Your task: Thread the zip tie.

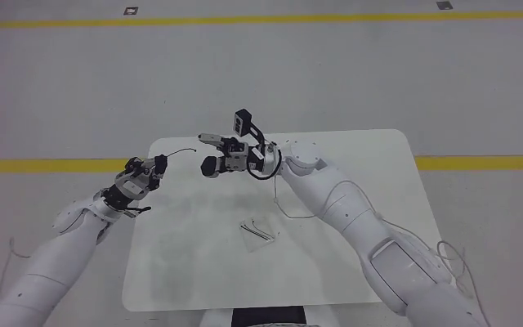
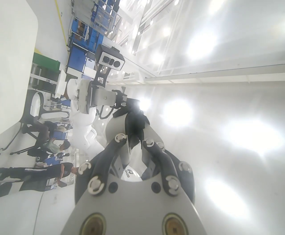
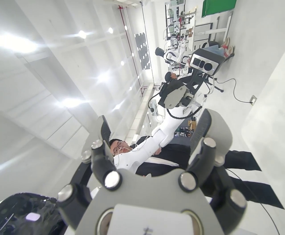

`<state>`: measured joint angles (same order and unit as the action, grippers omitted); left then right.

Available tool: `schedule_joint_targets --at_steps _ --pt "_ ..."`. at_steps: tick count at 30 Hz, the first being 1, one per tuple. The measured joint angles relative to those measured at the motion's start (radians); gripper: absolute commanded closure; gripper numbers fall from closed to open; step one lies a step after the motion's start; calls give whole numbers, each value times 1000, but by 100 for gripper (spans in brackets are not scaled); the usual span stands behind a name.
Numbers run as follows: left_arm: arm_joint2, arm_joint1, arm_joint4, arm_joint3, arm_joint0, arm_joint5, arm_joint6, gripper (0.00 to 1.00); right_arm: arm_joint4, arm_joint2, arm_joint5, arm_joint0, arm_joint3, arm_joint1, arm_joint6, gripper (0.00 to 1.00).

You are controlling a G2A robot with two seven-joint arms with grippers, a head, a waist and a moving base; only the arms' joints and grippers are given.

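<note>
The left pincer (image 1: 157, 167) is clenched on one end of a thin black zip tie (image 1: 181, 151). The tie's free length arcs away from it toward the right pincer (image 1: 205, 154), above the far left corner of the surface (image 1: 343, 245). In the left wrist view the left pincer (image 2: 135, 118) has its 2 dark fingers (image 2: 131, 133) drawn together at the tips. Strong glare from the ceiling lights (image 2: 200, 44) falls behind them, and the strap is too thin and washed out to trace there.

The right pincer is released. In its own wrist view the right pincer (image 3: 153, 128) has its 2 pads (image 3: 201, 129) well apart. From above, the tie's free tip lies near that gap, but whether it reaches between the fingers cannot be told.

Each wrist view catches the other arm farther off. The left wrist view shows the right arm's wrist camera (image 2: 110, 60), and the right wrist view shows the left arm's wrist camera (image 3: 206, 60).

A small loose bundle of spare ties (image 1: 257, 228) lies near the middle of the white, round-cornered surface, well apart from both pincers. Around the surface is a pale floor (image 1: 82, 90) crossed by yellow lines (image 1: 245, 20). The room behind holds blue racks (image 2: 98, 20) and a green panel (image 3: 219, 7).
</note>
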<state>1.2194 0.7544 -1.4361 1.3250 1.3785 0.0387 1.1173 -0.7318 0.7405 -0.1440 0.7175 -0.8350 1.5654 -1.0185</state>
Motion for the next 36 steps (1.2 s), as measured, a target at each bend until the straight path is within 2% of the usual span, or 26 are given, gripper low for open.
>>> schedule_joint_targets --at_steps 10,22,26,30,36 --pt "0 0 0 0 0 0 0 100 -21 6 -11 5 23 20 2 79" --pt "0 0 0 0 0 0 0 100 -22 16 -17 -3 52 40 -2 82" --pt "0 0 0 0 0 0 0 100 -21 20 -17 -5 60 45 -2 86" --pt "0 0 0 0 0 0 0 100 -15 24 -18 -6 66 50 -3 100" --pt "0 0 0 0 0 0 0 100 -3 30 -15 -5 70 54 -4 100"
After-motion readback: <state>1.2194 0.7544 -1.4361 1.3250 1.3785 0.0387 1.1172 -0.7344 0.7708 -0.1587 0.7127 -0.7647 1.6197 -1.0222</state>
